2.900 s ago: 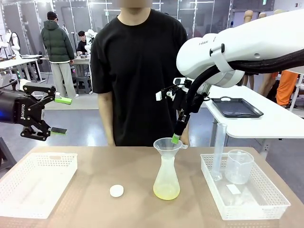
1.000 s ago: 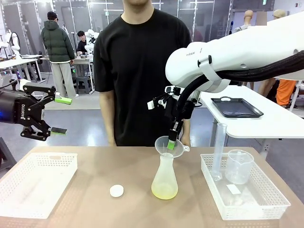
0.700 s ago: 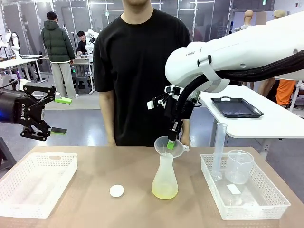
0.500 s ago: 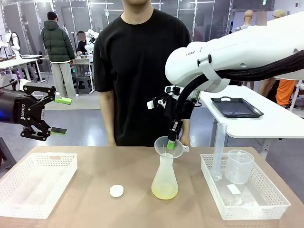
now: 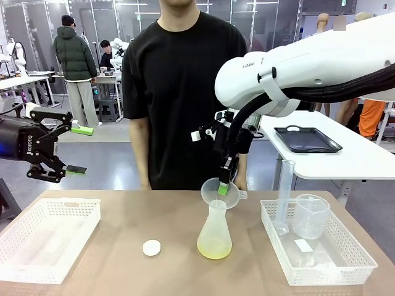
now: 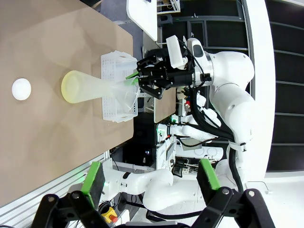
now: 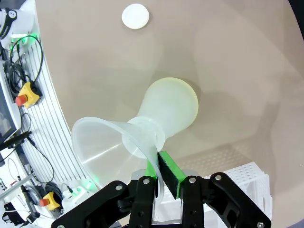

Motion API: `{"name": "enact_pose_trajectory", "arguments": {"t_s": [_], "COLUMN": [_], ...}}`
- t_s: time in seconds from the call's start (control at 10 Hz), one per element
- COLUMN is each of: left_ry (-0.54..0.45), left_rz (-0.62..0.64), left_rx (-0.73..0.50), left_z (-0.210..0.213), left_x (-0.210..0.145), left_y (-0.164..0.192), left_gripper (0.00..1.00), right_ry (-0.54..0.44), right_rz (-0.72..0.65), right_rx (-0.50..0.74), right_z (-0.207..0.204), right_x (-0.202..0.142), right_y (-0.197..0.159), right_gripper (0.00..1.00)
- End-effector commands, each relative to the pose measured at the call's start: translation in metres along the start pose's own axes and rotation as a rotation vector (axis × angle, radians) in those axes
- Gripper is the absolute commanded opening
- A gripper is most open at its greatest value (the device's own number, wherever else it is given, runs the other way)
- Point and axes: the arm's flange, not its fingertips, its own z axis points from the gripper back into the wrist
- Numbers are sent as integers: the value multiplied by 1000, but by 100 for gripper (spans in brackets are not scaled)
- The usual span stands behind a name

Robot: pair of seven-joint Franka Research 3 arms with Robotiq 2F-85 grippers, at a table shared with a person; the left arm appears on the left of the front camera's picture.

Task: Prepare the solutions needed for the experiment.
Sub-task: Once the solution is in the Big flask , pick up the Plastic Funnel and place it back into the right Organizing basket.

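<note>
Leftward by a little since a few seconds back go the right gripper and the funnel it clamps by the rim, the conical flask shifting with them. To the left lies the white cap; beside it the flask stands upright, its solution pooled straight below those clenched fingers, while the left gripper, spread and empty, hangs well apart. From the right wrist, the funnel wall sits between the green pads — the front view gives the liquid level.

Part of the funnel's rim is hidden between the right tool's jaws.
</note>
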Motion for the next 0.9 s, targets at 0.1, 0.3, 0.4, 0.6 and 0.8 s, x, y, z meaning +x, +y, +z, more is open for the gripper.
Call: {"name": "enact_pose_trajectory", "arguments": {"t_s": [0.1,0.3,0.4,0.6,0.8], "left_ry": [1,1,1,1,1], "left_rz": [13,13,13,13,13], "left_rx": [-28,-28,-28,-28,-28], "left_z": [-3,-3,-3,-3,-3], "left_x": [-1,-1,-1,-1,-1], "left_y": [-2,-2,-2,-2,-2], "left_gripper": [100,100,100,100,100], "right_ry": [8,20,25,34,43], "right_rz": [-22,-34,-42,-45,-65], "right_rx": [23,30,34,64,78], "right_z": [10,15,19,33,46], "right_x": [4,7,9,9,8], "right_y": [9,12,14,21,26], "right_gripper": [0,0,0,0,0]}}
